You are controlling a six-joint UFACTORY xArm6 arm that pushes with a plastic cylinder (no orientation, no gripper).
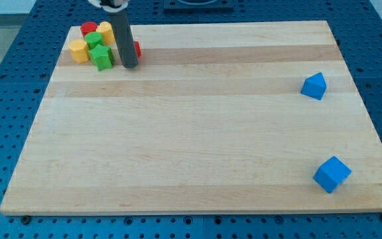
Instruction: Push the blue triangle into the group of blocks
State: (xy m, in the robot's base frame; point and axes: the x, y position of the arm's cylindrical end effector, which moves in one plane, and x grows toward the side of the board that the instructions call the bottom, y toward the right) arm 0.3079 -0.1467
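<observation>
The blue triangle (314, 85) lies alone near the view's right edge of the wooden board (197, 133). The group of blocks sits at the view's top left: a red block (88, 29), a yellow block (106, 30), a green block (94, 40), a yellow block (79, 50) and a green block (102, 57). A small red block (136, 49) shows just right of the rod. My tip (130, 66) rests on the board right beside the group, far to the left of the blue triangle.
A blue cube (331, 174) lies at the view's bottom right. The board rests on a blue perforated table (5, 99).
</observation>
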